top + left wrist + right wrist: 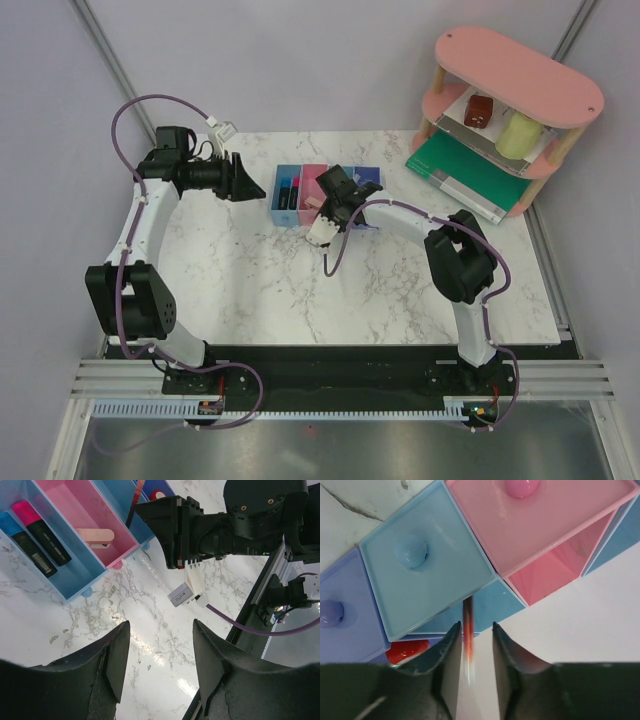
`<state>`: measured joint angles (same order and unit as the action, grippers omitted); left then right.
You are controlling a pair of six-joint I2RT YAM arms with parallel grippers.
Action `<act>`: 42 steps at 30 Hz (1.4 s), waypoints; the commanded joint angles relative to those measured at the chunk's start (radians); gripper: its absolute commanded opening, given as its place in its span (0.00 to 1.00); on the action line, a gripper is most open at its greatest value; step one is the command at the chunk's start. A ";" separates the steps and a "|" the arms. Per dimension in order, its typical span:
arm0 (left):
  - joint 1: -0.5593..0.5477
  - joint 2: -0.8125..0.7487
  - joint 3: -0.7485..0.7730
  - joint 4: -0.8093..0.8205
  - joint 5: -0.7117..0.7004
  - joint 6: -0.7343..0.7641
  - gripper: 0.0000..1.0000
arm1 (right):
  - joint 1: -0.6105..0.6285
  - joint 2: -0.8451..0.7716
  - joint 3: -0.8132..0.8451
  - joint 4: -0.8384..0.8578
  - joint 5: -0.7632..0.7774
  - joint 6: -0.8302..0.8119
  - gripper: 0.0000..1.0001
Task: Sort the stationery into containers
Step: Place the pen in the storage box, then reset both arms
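The four joined bins [287, 212] stand at the table's back middle. In the left wrist view the first light blue bin [75, 582] holds a blue-ended marker [27, 547] and a pink-ended marker [45, 532]. The pink bin [67, 502] holds a pinkish eraser block [95, 536]. My right gripper [475, 626] hovers over the third bin [430, 565]. A thin red pen [468, 612] stands between its slightly parted jaws, with a gap on the right side. A red item [405, 651] lies in the darker blue bin [345, 630]. My left gripper [160, 630] is open and empty, left of the bins.
A pink oval two-tier shelf [520, 75] at the back right carries a brown block [478, 110] and a pale green cylinder [518, 133]. A green folder [465, 172] lies under it. The right arm's purple cable [250, 625] and white connector [185, 592] hang near the bins.
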<state>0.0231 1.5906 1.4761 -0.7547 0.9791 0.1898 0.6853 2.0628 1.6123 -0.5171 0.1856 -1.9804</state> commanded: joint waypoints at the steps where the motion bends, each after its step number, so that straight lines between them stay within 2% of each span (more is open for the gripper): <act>1: 0.018 -0.027 -0.008 0.012 0.041 0.036 0.60 | 0.006 0.013 0.037 0.028 0.014 -0.029 0.41; 4: 0.023 -0.024 -0.007 0.017 0.043 0.031 0.60 | 0.007 0.014 0.041 0.032 0.008 -0.024 0.49; 6: 0.024 -0.021 -0.005 0.021 0.046 0.030 0.60 | 0.008 0.013 0.047 0.038 0.008 -0.024 0.51; 13: 0.026 -0.030 -0.011 0.032 0.050 0.017 0.60 | 0.011 -0.021 0.090 0.052 0.026 0.005 0.53; 20: 0.026 -0.055 -0.020 0.043 0.032 0.045 0.60 | 0.014 -0.165 0.144 0.016 0.049 0.179 0.53; 23: 0.026 -0.073 -0.025 0.045 0.030 0.057 0.61 | 0.014 -0.242 0.146 -0.042 0.051 0.299 0.55; 26: 0.026 -0.109 -0.033 0.045 0.020 0.069 0.65 | 0.011 -0.312 0.159 -0.125 0.043 0.481 0.63; 31: 0.028 -0.185 -0.071 0.045 -0.014 0.097 0.72 | -0.021 -0.409 0.209 -0.326 -0.083 0.901 0.98; 36: 0.028 -0.296 -0.121 0.023 -0.069 0.096 0.84 | -0.064 -0.611 0.020 -0.336 -0.170 1.170 0.98; 37: 0.028 -0.316 -0.131 0.020 -0.082 0.096 0.99 | -0.072 -0.644 -0.007 -0.316 -0.182 1.211 0.98; 39: 0.031 -0.357 -0.151 0.011 -0.128 0.091 1.00 | -0.102 -0.726 -0.067 -0.307 -0.216 1.325 0.98; 42: 0.046 -0.446 -0.177 0.006 -0.142 0.086 1.00 | -0.139 -0.793 -0.118 -0.300 -0.164 1.491 0.98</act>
<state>0.0479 1.2484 1.3277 -0.7399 0.8860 0.2504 0.5819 1.3502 1.5539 -0.8104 0.0330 -0.8036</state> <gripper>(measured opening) 0.993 0.982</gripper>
